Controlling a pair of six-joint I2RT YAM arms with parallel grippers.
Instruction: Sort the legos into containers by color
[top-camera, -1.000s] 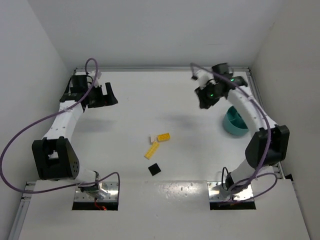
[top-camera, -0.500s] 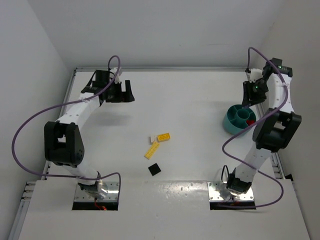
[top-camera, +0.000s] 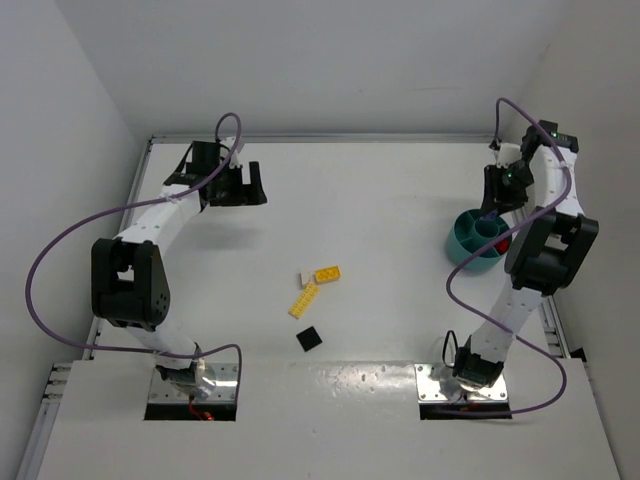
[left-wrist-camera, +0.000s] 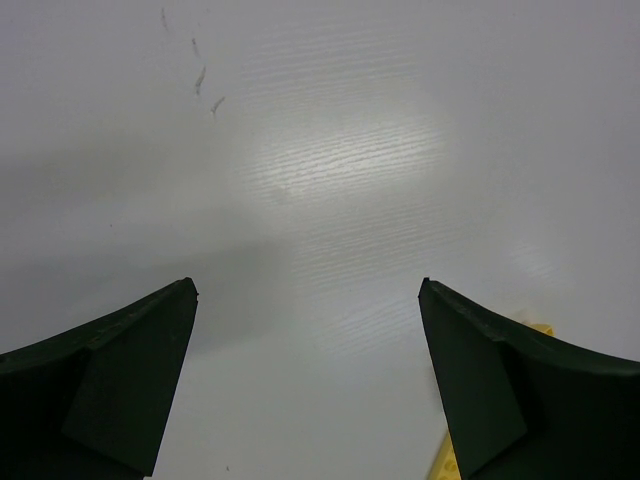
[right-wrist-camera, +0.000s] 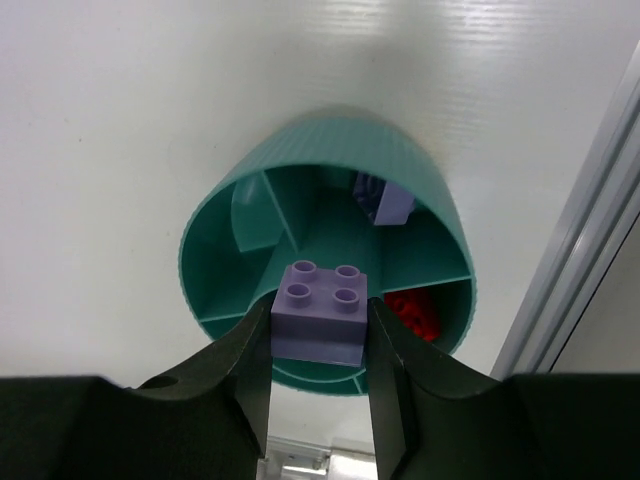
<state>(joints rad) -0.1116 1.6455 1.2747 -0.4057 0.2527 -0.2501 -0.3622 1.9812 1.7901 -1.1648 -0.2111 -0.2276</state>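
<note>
My right gripper (right-wrist-camera: 320, 322) is shut on a pale purple brick (right-wrist-camera: 322, 313), studs up, held above the round teal dish (right-wrist-camera: 330, 140). The dish holds another purple brick (right-wrist-camera: 392, 203) in a far compartment and a red brick (right-wrist-camera: 412, 312) in a right one. In the top view the right gripper (top-camera: 497, 190) hangs over the dish (top-camera: 462, 252) at the right edge. A yellow brick (top-camera: 326, 274), a white brick (top-camera: 304, 277), a long yellow plate (top-camera: 304, 300) and a black square (top-camera: 310, 339) lie mid-table. My left gripper (top-camera: 240, 185) is open and empty at the back left.
A metal rail (right-wrist-camera: 580, 250) runs along the table's right edge just beyond the dish. White walls enclose the table on three sides. The left wrist view shows bare table between the open fingers (left-wrist-camera: 120, 370) and a corner of the yellow plate (left-wrist-camera: 445, 462).
The right arm swung from the back middle out to the right edge, over the dish, and settled slightly lower. The left arm moved right along the back edge, then held.
</note>
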